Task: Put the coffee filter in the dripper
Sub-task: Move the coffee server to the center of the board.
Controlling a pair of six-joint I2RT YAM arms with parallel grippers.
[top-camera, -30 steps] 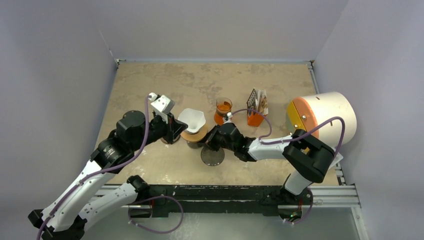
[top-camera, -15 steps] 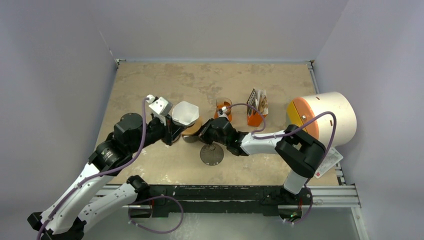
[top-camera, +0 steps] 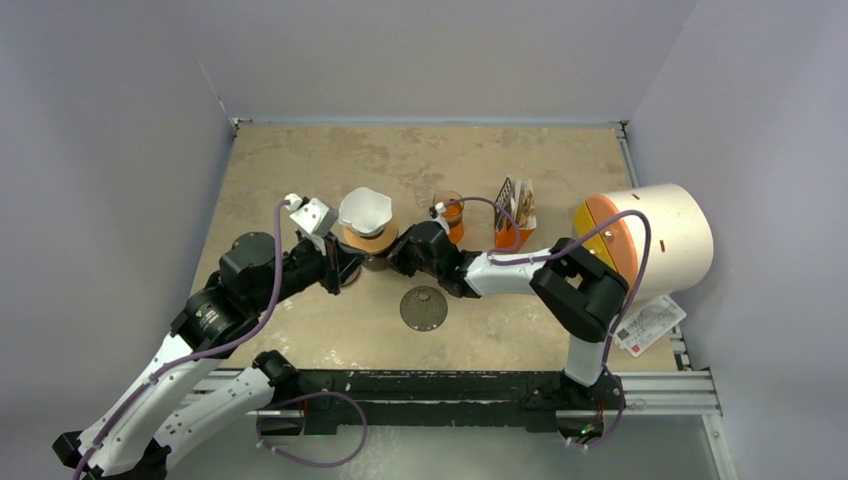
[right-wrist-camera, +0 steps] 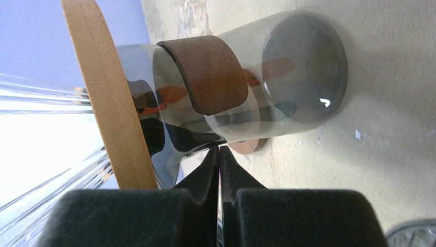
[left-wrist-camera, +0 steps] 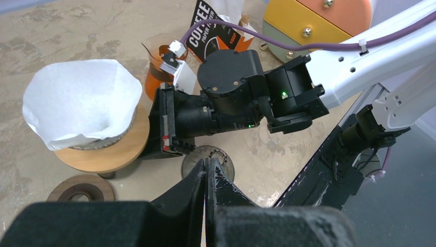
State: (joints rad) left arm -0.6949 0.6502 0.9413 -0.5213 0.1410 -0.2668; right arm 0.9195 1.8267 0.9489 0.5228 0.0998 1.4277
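A white paper coffee filter (top-camera: 365,209) (left-wrist-camera: 82,103) sits open inside the glass dripper (right-wrist-camera: 46,103), whose bamboo collar (top-camera: 364,240) (left-wrist-camera: 105,152) (right-wrist-camera: 97,92) rests on a smoky glass carafe (right-wrist-camera: 288,67) with a brown band (right-wrist-camera: 211,72). My left gripper (top-camera: 347,270) (left-wrist-camera: 205,165) is shut and empty, high above the carafe's left side. My right gripper (top-camera: 396,262) (right-wrist-camera: 219,151) is shut and empty too, its tips right at the carafe's lower wall from the right.
A round metal disc (top-camera: 424,308) (left-wrist-camera: 221,157) lies on the table in front of the carafe. A wooden ring (left-wrist-camera: 82,188) lies below the left gripper. Behind stand an orange-filled beaker (top-camera: 448,212), a filter-paper box (top-camera: 515,205) and a big white cylinder (top-camera: 650,235).
The carafe with dripper and filter has shifted back and to the left. Of the two shut grippers only the right one moved with it, following from the right.
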